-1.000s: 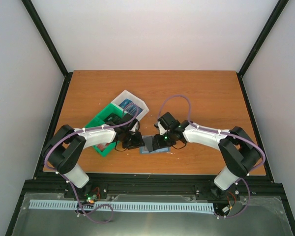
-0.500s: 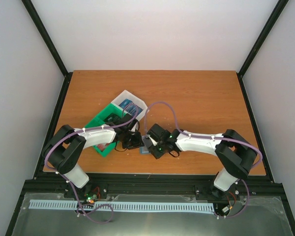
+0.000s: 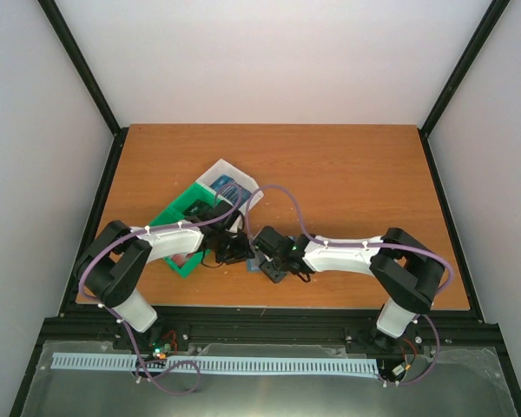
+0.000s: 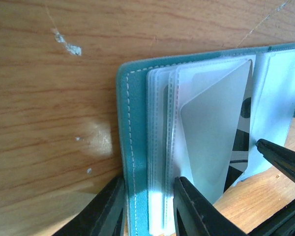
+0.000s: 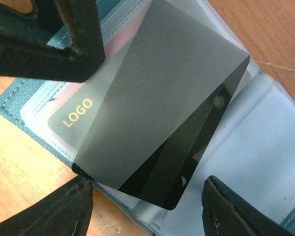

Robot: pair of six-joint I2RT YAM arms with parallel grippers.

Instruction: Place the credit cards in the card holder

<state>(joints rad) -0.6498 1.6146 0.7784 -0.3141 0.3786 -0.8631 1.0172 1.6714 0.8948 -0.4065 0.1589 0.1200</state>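
Observation:
The teal card holder [image 4: 124, 128] lies open on the table, its clear sleeves fanned up. My left gripper [image 4: 150, 211] is shut on its cover and a stack of sleeves at the near edge. A dark credit card [image 5: 157, 103] with a gold "LOGO" lies in a sleeve, and a frosted card lies slanted across the open sleeves, its lower corner sticking out. My right gripper [image 5: 145, 211] is open, its fingers wide on either side of that corner and not pinching it. From above, both grippers [image 3: 237, 248] [image 3: 269, 259] meet over the holder and hide most of it. A blue credit card [image 3: 230, 185] lies in the white bin.
A green bin [image 3: 175, 219] and a white bin [image 3: 243, 181] stand behind and left of the left gripper, touching each other. The right gripper's fingers [image 4: 282, 162] show at the right edge of the left wrist view, close to the holder.
My right gripper has turned above the holder and its jaws have spread wider. The left gripper has stayed clamped on the holder.

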